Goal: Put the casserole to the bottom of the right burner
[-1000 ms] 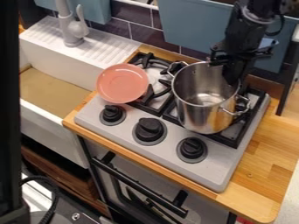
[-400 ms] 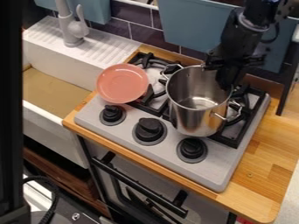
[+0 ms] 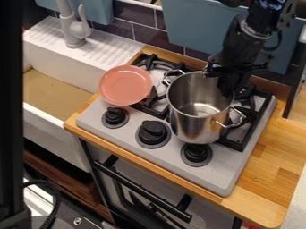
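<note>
Steel pot (image 3: 194, 123) on stove (image 3: 224, 176), end effector (image 3: 227, 86) at far rim (opening, hold unclear)

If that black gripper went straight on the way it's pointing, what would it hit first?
Probably the steel pot, at its far wall, right of the picture: the gripper points down there and may already touch it. Depth is hard to judge here.

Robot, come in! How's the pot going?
Gripper at pot's back rim. Pot upright over stove's right side. Plate to the left, seemingly out of the way.
</note>
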Robot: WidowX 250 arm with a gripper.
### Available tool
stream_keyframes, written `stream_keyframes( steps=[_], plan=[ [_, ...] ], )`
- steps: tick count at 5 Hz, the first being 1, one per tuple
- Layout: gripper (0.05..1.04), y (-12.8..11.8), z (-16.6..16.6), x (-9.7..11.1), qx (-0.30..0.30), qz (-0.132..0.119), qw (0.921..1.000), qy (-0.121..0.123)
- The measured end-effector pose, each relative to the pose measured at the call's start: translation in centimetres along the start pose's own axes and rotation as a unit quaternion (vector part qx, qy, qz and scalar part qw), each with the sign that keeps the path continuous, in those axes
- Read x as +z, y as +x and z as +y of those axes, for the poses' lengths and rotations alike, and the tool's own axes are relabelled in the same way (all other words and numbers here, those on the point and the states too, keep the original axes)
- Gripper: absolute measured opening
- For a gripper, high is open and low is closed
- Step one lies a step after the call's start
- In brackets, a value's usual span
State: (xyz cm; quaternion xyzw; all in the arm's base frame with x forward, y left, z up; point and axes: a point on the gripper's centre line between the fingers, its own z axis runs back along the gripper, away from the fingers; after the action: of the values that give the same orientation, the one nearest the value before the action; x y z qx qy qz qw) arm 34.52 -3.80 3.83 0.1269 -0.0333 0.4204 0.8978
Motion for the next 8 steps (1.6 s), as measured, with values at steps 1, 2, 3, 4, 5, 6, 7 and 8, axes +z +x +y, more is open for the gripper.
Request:
stream_keyframes(
  steps=[1, 2, 3, 4, 5, 6, 7, 8],
  plan=[
    [0.217, 0.1, 0.1, 0.0, 0.004, -0.003, 1.0000, 0.004],
    [0.459, 0.4, 0.3, 0.0, 0.004, -0.013, 0.9999, 0.009],
    [0.756, 0.4, 0.2, 0.5, -0.002, -0.004, 0.9999, 0.009],
    [0.984, 0.8, 0.3, 0.8, 0.002, 0.011, 0.9999, 0.008],
    [0.997, 1.0, 0.6, 1.5, -0.001, 0.022, 0.9997, 0.004],
    [0.997, 2.3, 1.3, 3.1, 0.001, 0.022, 0.9994, -0.026],
    [0.997, 4.5, 1.8, 3.5, -0.017, 0.012, 0.9972, -0.072],
    [0.997, 6.6, 3.4, 4.1, -0.040, 0.015, 0.9928, -0.112]
  ],
)
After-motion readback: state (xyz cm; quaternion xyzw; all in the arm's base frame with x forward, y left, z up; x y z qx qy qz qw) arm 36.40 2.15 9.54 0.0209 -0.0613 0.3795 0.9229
